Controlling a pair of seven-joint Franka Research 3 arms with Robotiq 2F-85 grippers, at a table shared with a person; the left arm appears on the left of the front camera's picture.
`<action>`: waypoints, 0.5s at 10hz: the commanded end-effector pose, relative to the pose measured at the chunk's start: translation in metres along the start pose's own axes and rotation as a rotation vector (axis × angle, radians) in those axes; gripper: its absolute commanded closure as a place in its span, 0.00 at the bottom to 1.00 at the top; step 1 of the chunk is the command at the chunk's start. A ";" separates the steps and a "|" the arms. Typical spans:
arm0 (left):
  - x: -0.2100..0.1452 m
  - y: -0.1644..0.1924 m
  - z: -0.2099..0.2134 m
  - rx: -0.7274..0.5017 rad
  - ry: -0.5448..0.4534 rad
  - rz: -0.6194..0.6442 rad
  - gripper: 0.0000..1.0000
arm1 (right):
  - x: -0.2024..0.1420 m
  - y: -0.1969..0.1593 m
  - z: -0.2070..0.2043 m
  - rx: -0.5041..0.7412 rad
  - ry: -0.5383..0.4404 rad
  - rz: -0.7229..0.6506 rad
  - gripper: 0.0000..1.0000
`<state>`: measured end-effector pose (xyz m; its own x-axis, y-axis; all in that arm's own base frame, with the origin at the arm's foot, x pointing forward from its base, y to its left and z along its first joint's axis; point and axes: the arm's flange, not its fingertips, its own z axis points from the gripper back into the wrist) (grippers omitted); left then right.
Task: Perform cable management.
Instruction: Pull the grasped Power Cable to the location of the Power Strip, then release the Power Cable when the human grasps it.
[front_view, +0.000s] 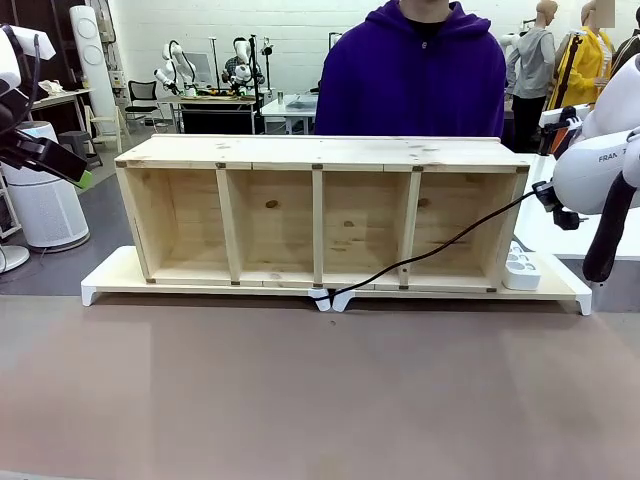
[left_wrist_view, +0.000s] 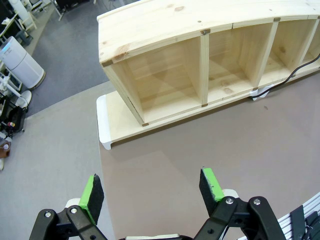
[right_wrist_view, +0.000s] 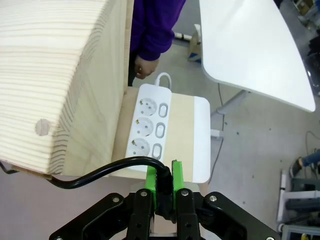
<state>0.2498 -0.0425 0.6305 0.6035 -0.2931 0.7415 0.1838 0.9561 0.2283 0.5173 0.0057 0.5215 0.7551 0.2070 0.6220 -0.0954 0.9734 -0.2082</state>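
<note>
Four compartments in a row make up the long wooden shelf, and their openings show bare pine floors and back walls. The shelf stands on a pale wooden base board along the far edge of the tabletop. At the board's right end lies a white power strip with three sockets, just beside the shelf's end wall. The cable is thin, black and smooth. It starts at the middle of the board's front edge, rises in a slack line across the openings of the two right-hand compartments, and passes the shelf's upper right corner. The right gripper is closed tight on the cable's thicker end, above the power strip. The left gripper hangs with jaws wide apart and nothing between them, above the tabletop's left edge.
</note>
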 end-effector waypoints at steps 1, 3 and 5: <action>0.002 0.000 -0.001 0.005 -0.011 -0.004 0.00 | 0.006 -0.007 -0.003 -0.006 -0.045 -0.025 0.85; 0.002 0.000 -0.001 0.005 -0.011 -0.004 0.00 | 0.000 0.000 0.000 0.000 0.000 0.000 0.85; 0.002 0.000 -0.001 0.005 -0.011 -0.004 0.00 | 0.000 0.000 0.000 0.000 0.000 0.000 0.85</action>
<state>0.2498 -0.0425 0.6305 0.6035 -0.2931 0.7415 0.1838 0.9561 0.2283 0.5170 0.0043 0.5196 0.7577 0.2049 0.6196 -0.0936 0.9737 -0.2075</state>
